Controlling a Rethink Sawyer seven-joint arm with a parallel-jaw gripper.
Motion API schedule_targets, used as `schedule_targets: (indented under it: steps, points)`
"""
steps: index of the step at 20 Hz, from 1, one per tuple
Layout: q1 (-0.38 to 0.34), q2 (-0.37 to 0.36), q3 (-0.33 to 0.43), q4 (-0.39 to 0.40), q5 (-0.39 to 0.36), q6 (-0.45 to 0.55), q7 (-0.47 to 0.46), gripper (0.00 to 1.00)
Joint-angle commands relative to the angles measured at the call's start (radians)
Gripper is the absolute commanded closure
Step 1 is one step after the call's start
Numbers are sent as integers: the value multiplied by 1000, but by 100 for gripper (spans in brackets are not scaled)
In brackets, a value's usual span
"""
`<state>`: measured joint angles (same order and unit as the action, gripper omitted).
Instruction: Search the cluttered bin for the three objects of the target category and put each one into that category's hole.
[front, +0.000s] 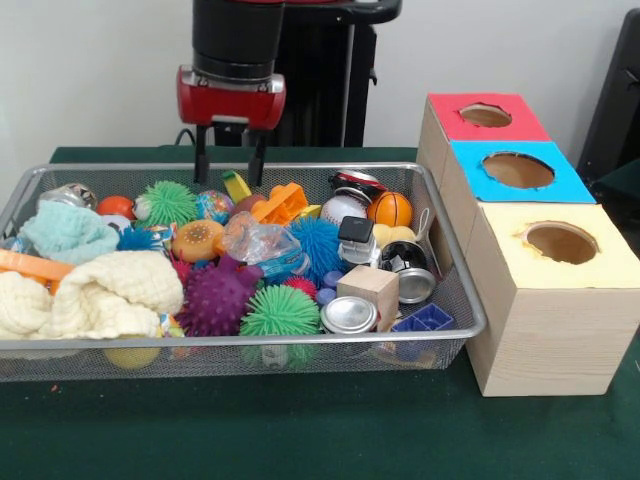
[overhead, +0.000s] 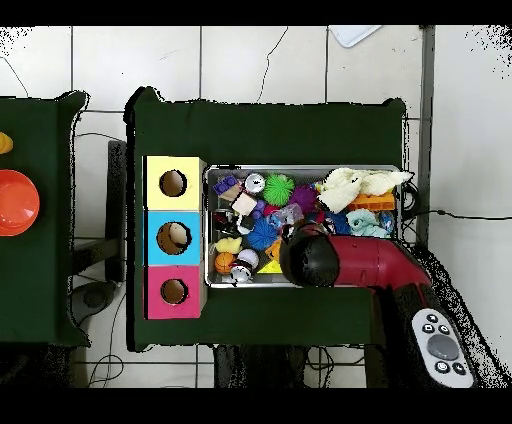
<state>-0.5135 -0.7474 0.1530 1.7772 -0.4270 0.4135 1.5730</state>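
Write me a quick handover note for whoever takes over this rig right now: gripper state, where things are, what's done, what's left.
Gripper: open, empty, lowered into the far side of the mesh bin.
Bin: full of clutter, including spiky balls, cloths, tins and a wooden block.
Hole boxes beside the bin: red, blue, yellow. The overhead view shows something pale inside the blue hole; the other two look dark.
Done: pick under way, nothing held yet.
Left: find the target objects and drop them in their hole.
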Motion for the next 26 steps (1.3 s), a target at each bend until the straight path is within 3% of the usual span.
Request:
schedule_targets:
  steps: [1, 13, 26]
  points:
    - [-47, 62, 131, -114, -97, 3, -137, 0]
    - [-52, 67, 191, -249, -117, 145, -182, 0]
    - [-94, 138, 226, -373, -240, 167, -314, 0]
